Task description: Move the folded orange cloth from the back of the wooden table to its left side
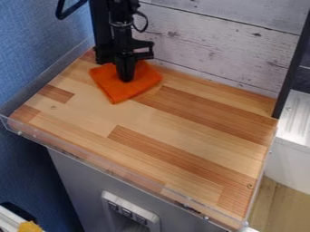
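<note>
1. Planks of pale, weathered wood (212, 45) are forming the back wall, while a blue wall (36, 59) is rising on the left
2. Light and darker strips are running across the wooden tabletop (181, 118), and a clear plastic edging (109, 170) is lining its front
3. Near the back left of the tabletop, an orange cloth (115, 90) is lying with one corner pointing toward the front
4. Over the cloth, the black gripper (126, 78) is hanging downward, its tip overlapping the orange in the view; whether it is touching the cloth, I cannot tell
5. Whether the gripper is spreading, pressing together or pinching any fabric, I cannot tell either
6. On the right, a dark post (292, 68) is standing at the tabletop's edge, with a white surface (297, 118) sitting beyond it
7. Below the front edge, a grey panel (79, 181) is showing
</note>
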Action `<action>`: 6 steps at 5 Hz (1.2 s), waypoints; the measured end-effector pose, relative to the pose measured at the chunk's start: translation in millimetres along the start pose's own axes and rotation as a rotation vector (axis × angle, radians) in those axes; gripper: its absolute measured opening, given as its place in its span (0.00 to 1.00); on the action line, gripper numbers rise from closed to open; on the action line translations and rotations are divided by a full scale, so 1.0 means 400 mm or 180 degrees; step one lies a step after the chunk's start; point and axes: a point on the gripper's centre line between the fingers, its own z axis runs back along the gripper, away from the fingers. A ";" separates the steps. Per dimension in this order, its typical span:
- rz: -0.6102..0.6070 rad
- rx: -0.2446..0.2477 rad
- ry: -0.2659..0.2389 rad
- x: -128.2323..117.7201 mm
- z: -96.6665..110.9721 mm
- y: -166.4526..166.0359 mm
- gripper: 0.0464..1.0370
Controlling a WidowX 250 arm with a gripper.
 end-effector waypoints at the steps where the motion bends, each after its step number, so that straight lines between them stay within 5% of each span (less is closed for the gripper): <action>1: 0.0042 0.0066 0.0057 -0.007 0.000 0.008 0.01; 3: -0.0518 0.0057 0.0200 -0.037 -0.016 0.037 0.01; 6: -0.1486 -0.0200 0.0342 -0.068 -0.011 0.141 0.01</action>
